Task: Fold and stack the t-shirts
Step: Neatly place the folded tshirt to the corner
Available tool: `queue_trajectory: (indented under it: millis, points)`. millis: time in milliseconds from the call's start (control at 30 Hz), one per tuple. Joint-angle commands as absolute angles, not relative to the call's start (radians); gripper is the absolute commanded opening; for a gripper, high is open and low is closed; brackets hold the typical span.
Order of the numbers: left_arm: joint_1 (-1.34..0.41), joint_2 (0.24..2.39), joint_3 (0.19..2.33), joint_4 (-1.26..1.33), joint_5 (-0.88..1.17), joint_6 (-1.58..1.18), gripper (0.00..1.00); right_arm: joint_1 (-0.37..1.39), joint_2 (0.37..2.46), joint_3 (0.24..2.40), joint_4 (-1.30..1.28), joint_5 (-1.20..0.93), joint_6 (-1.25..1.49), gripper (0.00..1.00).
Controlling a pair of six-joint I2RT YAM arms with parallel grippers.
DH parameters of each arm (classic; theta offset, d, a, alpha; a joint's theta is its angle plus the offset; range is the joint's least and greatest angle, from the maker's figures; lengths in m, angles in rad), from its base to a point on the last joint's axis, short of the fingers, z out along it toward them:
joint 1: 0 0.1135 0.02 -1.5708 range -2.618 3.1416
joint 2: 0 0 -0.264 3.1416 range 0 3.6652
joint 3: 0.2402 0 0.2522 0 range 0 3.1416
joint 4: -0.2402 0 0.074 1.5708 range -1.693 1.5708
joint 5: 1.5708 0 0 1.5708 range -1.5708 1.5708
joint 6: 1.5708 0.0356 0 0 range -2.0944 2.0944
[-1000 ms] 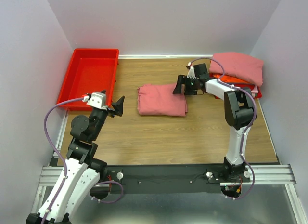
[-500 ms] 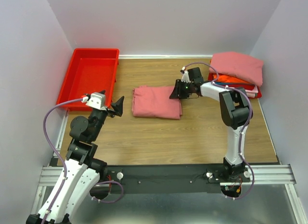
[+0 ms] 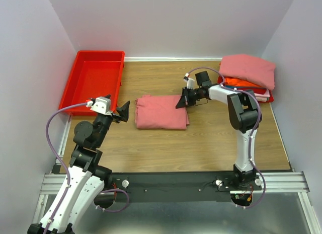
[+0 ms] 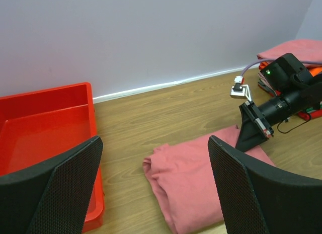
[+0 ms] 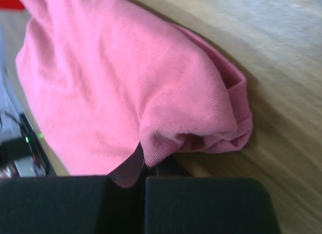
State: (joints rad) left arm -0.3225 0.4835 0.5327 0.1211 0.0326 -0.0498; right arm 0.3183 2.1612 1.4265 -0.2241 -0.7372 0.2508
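At the middle of the bench (image 3: 201, 143): folded salmon-pink t-shirt (image 3: 162, 112), lying flat as a rough rectangle, with a thick rounded fold along its 9 o'clock side.

At the shirt's 3 o'clock edge, near the far corner: right fingers (image 3: 182, 100), pressed fully together and low against the cloth. In the right wrist view, seemingly nipping a small flap of the hem between the tips, though hard to be sure with that seam so dark. Right arm reaching in from 3 o'clock.

At about 9 o'clock from the shirt and apart from it: left fingers (image 3: 124, 111), spread wide, holding nothing, held above the bench and aimed towards the shirt.

At the bench's 2 o'clock corner: stack of t-shirts (image 3: 247, 70), with a large salmon-pink one on top and orange and red layers showing beneath.

At the 10 o'clock corner: red bin (image 3: 95, 83), well apart from the folded shirt.
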Motion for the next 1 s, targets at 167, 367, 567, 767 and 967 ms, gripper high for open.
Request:
queue_trajectory:
  millis: [167,367,567,767,967]
  points:
    - [-0.322,0.463,0.526,0.135,0.046,-0.048,0.92,0.259,2.043,1.517,-0.491,-0.792,-0.092,0.0]
    - [-0.324,0.436,0.52,0.14,0.052,-0.048,0.92,0.259,2.008,1.566,-0.583,-0.557,-0.202,0.0]
    - [-0.325,0.426,0.518,0.147,0.066,-0.048,0.92,0.258,1.997,1.617,-0.629,-0.379,-0.274,0.0]
    - [-0.325,0.42,0.517,0.149,0.072,-0.049,0.92,0.259,1.988,1.677,-0.666,-0.288,-0.317,0.0]
    - [-0.327,0.411,0.515,0.152,0.077,-0.048,0.92,0.259,1.967,1.724,-0.689,-0.215,-0.354,0.0]
